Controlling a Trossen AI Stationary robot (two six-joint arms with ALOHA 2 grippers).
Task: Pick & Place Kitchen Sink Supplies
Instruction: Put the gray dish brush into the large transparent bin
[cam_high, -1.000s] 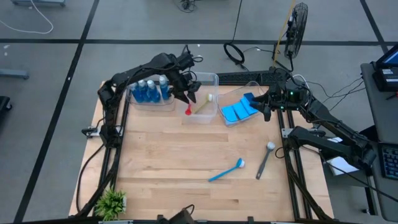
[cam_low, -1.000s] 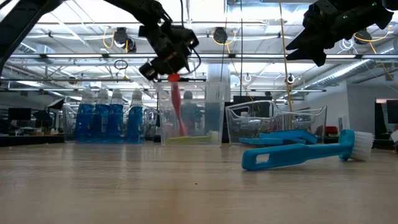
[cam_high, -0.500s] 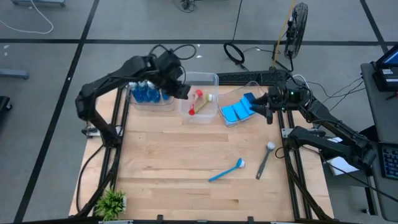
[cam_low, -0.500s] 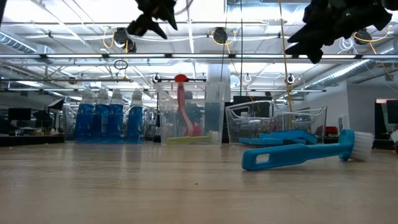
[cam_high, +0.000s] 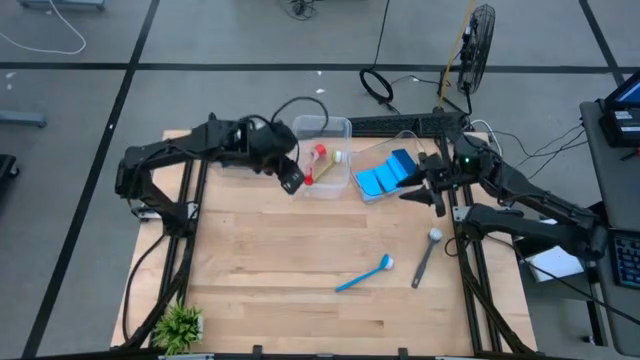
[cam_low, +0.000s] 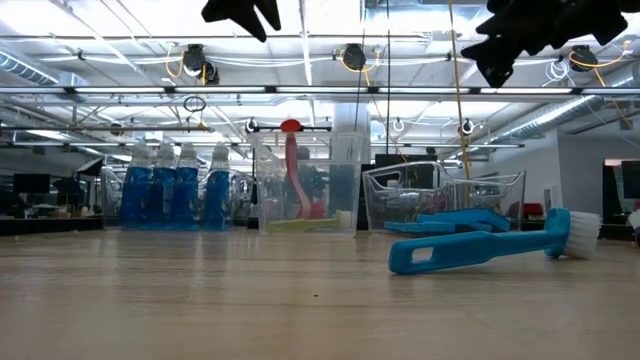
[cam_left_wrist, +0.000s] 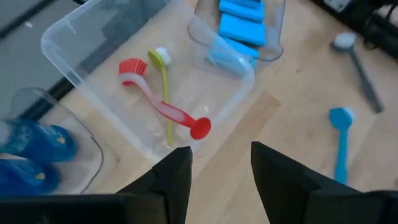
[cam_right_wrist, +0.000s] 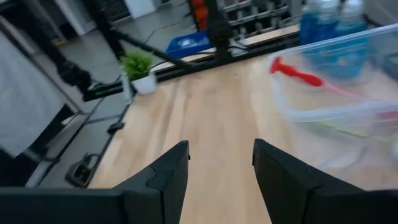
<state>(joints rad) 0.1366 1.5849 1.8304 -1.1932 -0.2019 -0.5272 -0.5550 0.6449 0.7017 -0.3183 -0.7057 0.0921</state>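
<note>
- Red brush (cam_left_wrist: 163, 106): lies in the middle clear tub (cam_left_wrist: 93, 37), its handle end propped against the near wall and showing above the rim in the low view; a yellow-green brush (cam_left_wrist: 164, 93) lies across it in the same tub.
- Blue brush (cam_high: 364, 273) and grey brush (cam_high: 426, 256): both lie loose on the bare wooden table (cam_high: 280, 260), near each other toward the right side, well apart from the tubs. Judged as the items left to place.
- Blue bottles (cam_low: 170, 186): stand together in the left tub, beside the brush tub.
- Blue sponges (cam_high: 385, 175): stacked in the right tub, just beside the brush tub.
- Left gripper (cam_left_wrist: 221, 163): hangs above the table at the near edge of the brush tub, fingers spread, nothing between them.
- Right gripper (cam_right_wrist: 219, 162): raised beside the sponge tub, fingers spread and empty.
- Plant (cam_high: 179, 324): at the near left corner, clear of the work.
- Risk, judged: the propped red brush could tip out if the tub wall is nudged by a passing arm.
- Risk, judged: the thin loose brushes lie flat, so a descending gripper may slide or roll a handle instead of pinching it, or strike the table.
</note>
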